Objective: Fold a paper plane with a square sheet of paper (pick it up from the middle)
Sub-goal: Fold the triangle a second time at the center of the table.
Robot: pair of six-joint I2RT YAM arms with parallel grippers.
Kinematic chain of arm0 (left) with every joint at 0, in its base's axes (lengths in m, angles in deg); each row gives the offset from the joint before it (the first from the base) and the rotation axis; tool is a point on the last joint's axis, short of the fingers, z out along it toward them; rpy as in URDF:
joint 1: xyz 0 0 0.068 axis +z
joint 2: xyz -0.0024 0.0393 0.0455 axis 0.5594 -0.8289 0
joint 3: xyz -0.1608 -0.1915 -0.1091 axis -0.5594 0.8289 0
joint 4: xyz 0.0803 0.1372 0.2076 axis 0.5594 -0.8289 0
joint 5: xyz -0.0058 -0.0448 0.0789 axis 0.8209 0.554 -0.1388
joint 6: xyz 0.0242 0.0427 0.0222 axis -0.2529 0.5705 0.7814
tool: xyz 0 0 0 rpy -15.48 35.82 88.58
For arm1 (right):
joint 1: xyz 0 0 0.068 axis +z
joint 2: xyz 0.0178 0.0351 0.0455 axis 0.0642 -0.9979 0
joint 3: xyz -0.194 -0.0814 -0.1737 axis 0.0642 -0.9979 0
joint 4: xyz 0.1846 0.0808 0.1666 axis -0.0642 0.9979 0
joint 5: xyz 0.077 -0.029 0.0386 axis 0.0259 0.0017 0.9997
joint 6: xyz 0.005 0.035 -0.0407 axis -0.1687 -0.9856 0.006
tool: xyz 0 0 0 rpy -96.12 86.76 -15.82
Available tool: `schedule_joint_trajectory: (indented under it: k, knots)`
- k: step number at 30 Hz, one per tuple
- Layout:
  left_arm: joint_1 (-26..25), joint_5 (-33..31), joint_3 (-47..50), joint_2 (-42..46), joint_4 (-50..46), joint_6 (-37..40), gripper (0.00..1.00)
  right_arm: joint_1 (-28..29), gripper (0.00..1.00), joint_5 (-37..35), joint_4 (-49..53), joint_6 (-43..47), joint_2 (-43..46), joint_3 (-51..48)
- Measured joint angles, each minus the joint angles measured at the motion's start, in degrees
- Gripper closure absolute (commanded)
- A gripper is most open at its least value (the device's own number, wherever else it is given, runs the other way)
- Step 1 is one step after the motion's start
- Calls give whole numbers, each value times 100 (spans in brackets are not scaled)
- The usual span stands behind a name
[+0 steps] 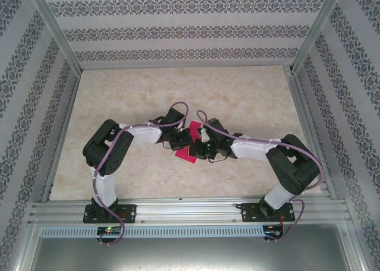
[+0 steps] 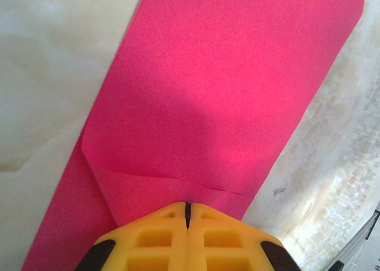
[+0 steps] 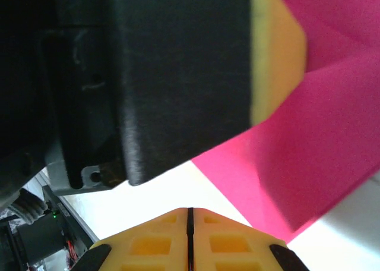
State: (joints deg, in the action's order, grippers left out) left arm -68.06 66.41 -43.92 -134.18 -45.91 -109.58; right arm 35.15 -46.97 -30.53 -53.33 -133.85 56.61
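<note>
The partly folded square sheet of paper (image 1: 185,154) is seen at the centre of the bench (image 1: 237,93), with the left hand (image 2: 187,207) shut, tips on a creased flap, and the right hand (image 3: 190,211) shut just beside it, gripping nothing. The thin sheet could be dragged and the crease skewed if those tips were slid unevenly. The crease is given by the left wrist view, the hands' crowding from above.

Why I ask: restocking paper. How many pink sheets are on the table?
1. One magenta sheet sits at the middle of the table, between the arms, partly folded, an edge pinched in the left gripper's shut jaws. Others could hide under them.
</note>
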Motion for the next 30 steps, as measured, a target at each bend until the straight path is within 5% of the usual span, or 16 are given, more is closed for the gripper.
schedule_joint_trajectory:
  k: [30]
  knots:
    - [4, 2, 0, -2, 0, 0, 100, -48, 90, -129, -450, -192, -291, -492]
